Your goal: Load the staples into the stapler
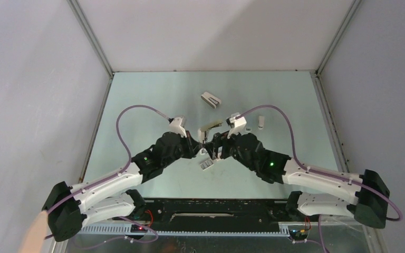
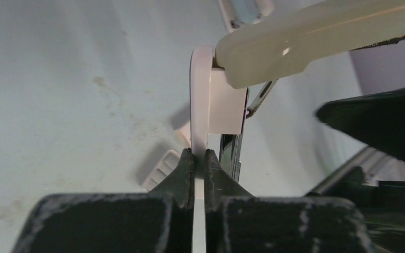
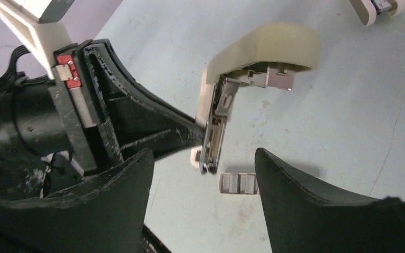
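Observation:
The stapler (image 1: 209, 129) stands open at the table's middle, its cream lid (image 3: 263, 47) swung up and its metal magazine (image 3: 214, 132) hanging down. My left gripper (image 2: 199, 154) is shut on the stapler's thin white base (image 2: 200, 100) and holds it on edge. It shows in the top view (image 1: 199, 141) too. The staples (image 3: 238, 183) lie as silvery strips in a small white tray on the table, just below the magazine's end; they also show in the top view (image 1: 206, 164). My right gripper (image 3: 203, 158) is open and empty, its fingers either side of the magazine's end and the tray.
A second, white stapler lies behind the stapler. A small white piece (image 1: 261, 122) lies to its right. Both forearms crowd the table's middle. Grey walls close the table at left, right and back.

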